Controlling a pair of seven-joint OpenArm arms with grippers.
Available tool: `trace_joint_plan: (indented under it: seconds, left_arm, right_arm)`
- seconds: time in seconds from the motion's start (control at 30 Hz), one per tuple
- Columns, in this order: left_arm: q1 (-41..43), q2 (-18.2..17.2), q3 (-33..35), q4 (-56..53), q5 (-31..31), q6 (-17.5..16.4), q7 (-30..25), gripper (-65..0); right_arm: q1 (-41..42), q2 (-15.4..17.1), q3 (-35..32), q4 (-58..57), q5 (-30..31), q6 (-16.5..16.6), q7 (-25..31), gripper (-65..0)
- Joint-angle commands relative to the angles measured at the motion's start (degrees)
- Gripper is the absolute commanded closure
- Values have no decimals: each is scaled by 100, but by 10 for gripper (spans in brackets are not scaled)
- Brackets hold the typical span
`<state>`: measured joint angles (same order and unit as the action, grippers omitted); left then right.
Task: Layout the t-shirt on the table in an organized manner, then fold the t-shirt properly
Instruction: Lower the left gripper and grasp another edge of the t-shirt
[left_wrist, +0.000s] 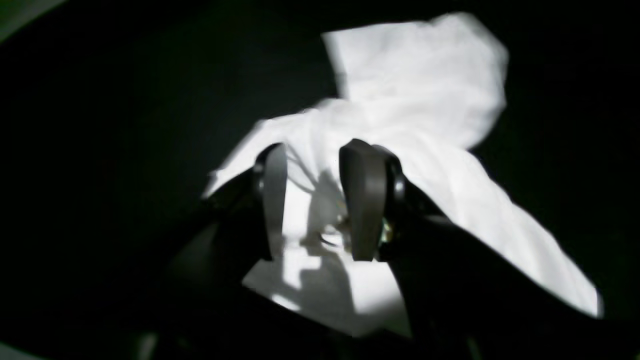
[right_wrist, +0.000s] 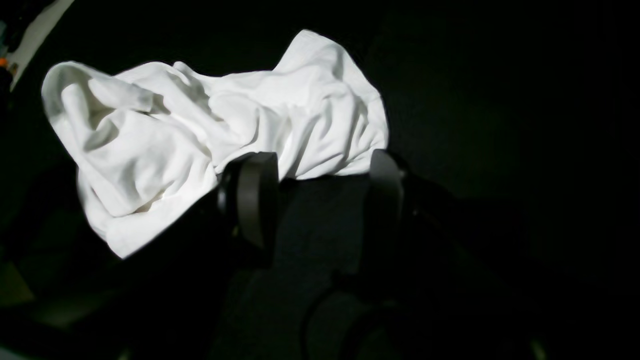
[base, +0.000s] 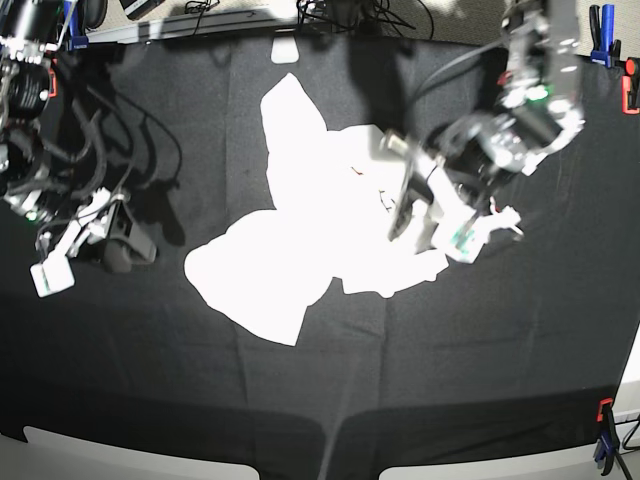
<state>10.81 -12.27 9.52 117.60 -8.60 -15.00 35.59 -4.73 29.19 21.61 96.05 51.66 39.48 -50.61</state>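
Though we look for print or a tag on the t-shirt (base: 300, 235), no view gives us any lettering to read: the cloth shows as plain bright white, overexposed in the base view, and a few small dark marks near its middle are too small to make out. It lies crumpled near the middle of the table (base: 320, 390), on the wrinkled black cover, with one lobe reaching toward the far edge and another spreading toward the near left.

Our left gripper (left_wrist: 320, 200) is over the shirt's right side in the base view. Through its wrist camera we see the two fingers (left_wrist: 364, 200) partly parted with white cloth lying on the table well below the gap between them; the picture is blurred, but the pads do not pinch the fabric.

Our right gripper (right_wrist: 320, 200) stands well apart from the shirt at the table's left side in the base view. Its jaws are spread wide with only black cloth between them, holding nothing; in its wrist view the rumpled shirt lies just beyond the fingertips.

Blue and red clamps (base: 603, 22) sit at the table's far right corner.
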Motion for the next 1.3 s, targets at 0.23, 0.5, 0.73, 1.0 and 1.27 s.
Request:
trace_joint_plan:
  seconds: [0.23,0.5,0.73,1.0,1.27]
  left_arm:
    - [-431,105,157,-651,-107,527,-341,-197]
    - [-590,109,157,-1069,-839,522,-356,-332]
    - [-605,114,157,-573,-990,522,216,-332]
    - [-588,116,223,-1036,-1001,649,81,-331]
    - [-608,116,754,-1399,-988,649,-562,-331]
  right_arm:
    - [138,96,57,96,101,52,42,-289]
    - [138,96,57,96,96,52,-7,-289]
    - [138,96,57,96,98,52,-4,-289]
    - [138,94,57,96,101,52,-4,-289]
    - [138,96,57,96,98,52,-4,-289]
